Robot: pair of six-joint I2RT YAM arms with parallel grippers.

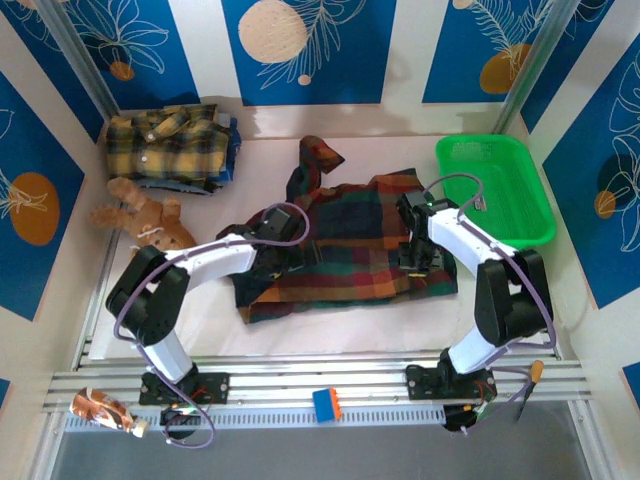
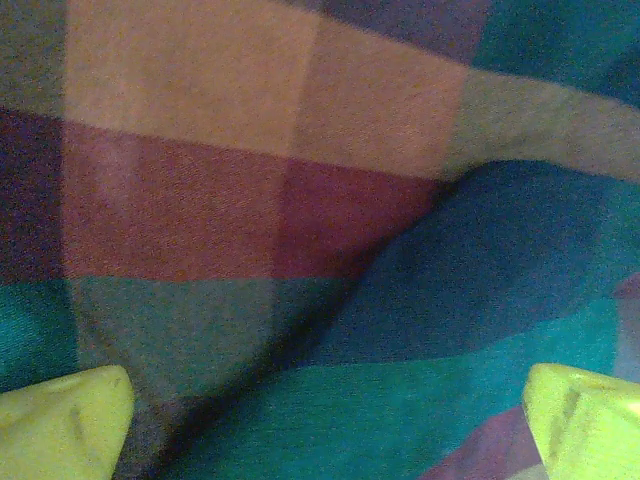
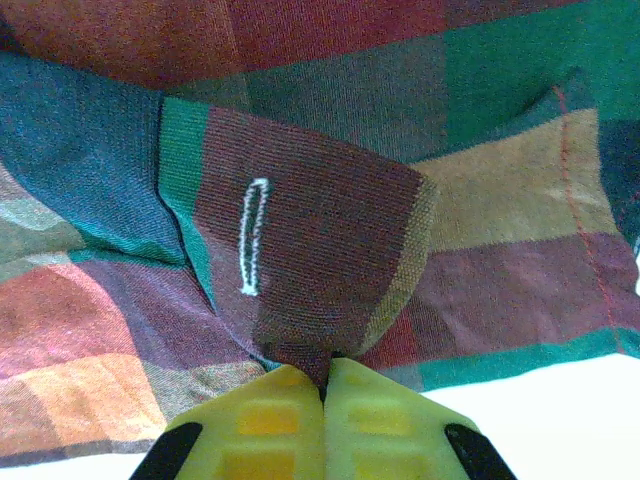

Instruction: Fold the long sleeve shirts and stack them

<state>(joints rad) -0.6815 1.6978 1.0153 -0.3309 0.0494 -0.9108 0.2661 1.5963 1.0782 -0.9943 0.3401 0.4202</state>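
Two shirts: dark green, navy, red and orange plaid flannel shirt (image 1: 350,240) lies rumpled in the middle of the table; yellow and black plaid flannel shirt (image 1: 165,145) sits far left and looks folded.
Right gripper (image 3: 325,385): pressed together, pinching the dark shirt's buttonhole edge.
Left gripper (image 2: 320,440): spread wide, close over the cloth.
Might go wrong: the small pinch could slip, or a pull from one side could bunch the fold.
Nearby: brown teddy bear (image 1: 145,215) on the left, green plastic basket (image 1: 500,190) on the right.

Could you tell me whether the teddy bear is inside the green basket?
No, the brown teddy bear lies on the table at the left, well apart from the green basket at the right.
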